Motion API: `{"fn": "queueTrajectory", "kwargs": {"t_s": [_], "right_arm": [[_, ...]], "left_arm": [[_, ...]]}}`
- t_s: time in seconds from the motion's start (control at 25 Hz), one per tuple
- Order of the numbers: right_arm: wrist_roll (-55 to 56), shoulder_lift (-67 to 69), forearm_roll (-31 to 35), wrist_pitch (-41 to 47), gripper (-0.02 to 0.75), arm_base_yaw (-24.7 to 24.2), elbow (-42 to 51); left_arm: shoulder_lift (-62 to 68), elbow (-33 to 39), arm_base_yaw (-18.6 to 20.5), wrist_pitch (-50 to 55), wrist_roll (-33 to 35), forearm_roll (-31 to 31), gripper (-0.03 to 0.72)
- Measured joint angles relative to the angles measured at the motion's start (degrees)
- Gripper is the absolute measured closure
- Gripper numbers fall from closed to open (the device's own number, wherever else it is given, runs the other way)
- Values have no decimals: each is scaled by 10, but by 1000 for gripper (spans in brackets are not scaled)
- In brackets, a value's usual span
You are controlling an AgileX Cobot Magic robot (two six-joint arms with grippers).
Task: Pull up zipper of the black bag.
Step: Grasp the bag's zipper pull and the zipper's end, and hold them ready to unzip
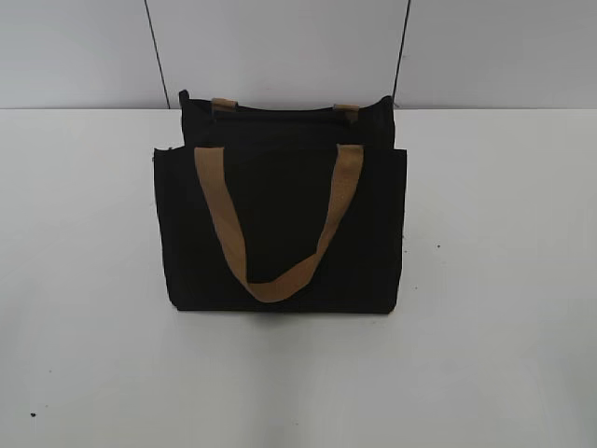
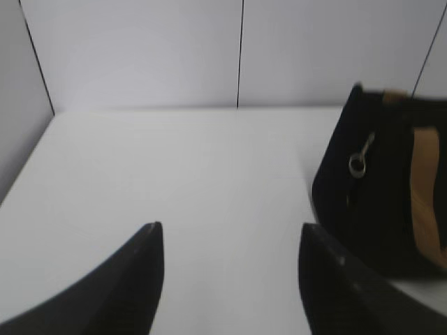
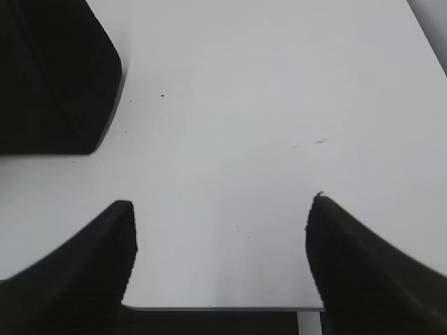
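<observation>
Left gripper [image 2: 230, 279] wide open over bare table [image 2: 174, 174], black bag [image 2: 377, 202] off to its right with the silver pull tab [image 2: 360, 159] hanging on the bag's end. Bag stands mid-table; right gripper [image 3: 220, 265] also wide, empty. Risk: tab is small and dangling, so a pinch could slip or the unbraced bag could drag along

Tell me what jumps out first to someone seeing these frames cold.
The black bag dominates, standing alone mid-table with a tan handle drooping in a loop over its front panel. Next is the small silver pull tab hanging at the bag's end, seen in the left wrist view. Both grippers, left and right, are open over bare white table, clear of the bag.
</observation>
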Motion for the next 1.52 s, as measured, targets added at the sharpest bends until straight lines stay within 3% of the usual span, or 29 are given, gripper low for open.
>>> {"fn": "queueTrajectory", "kwargs": {"t_s": [0.16, 0.44, 0.64, 0.96, 1.04, 1.28, 1.52], "right_arm": [[0, 0, 0, 0, 160, 0, 0], [0, 0, 0, 0, 160, 0, 0], [0, 0, 0, 0, 160, 0, 0], [0, 0, 0, 0, 160, 0, 0], [0, 0, 0, 0, 160, 0, 0], [0, 0, 0, 0, 160, 0, 0], [0, 0, 0, 0, 160, 0, 0]], "left_arm": [[3, 11, 0, -145, 0, 0, 219], [96, 96, 0, -339, 0, -11, 219], [217, 147, 0, -505, 0, -29, 219], [484, 156, 0, -744, -16, -6, 228], [558, 156, 0, -790, -53, 30, 250], [718, 157, 0, -929, -199, 237, 281], [849, 154, 1, -1027, -225, 360, 291]]}}
